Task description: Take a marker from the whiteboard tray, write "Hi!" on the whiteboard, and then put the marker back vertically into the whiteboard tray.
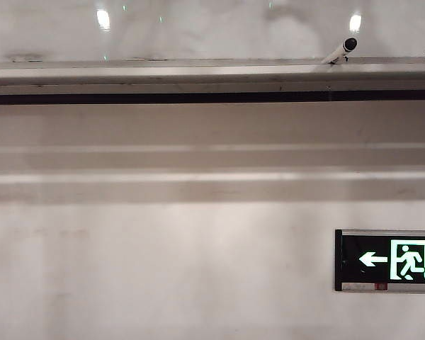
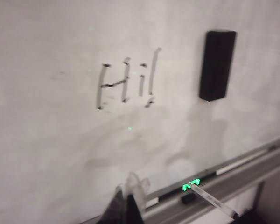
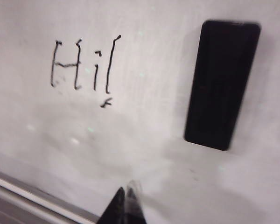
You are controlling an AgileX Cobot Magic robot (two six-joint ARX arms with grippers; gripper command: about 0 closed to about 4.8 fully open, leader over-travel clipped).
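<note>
Your left gripper [image 2: 129,198] and right gripper [image 3: 126,203], both pressed together and empty, hang before the whiteboard [image 3: 144,140] reading "Hi!" [image 3: 84,65], beside a black eraser [image 3: 222,84]. Below, the marker [image 1: 340,51] leans on the tray [image 1: 163,73] near its right end.

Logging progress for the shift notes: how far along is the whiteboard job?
"Hi!" is written on the whiteboard. The marker leans in the whiteboard tray, cap up. The left gripper and right gripper have shut, empty jaws. Nothing in hand; apparently nothing left.
</note>
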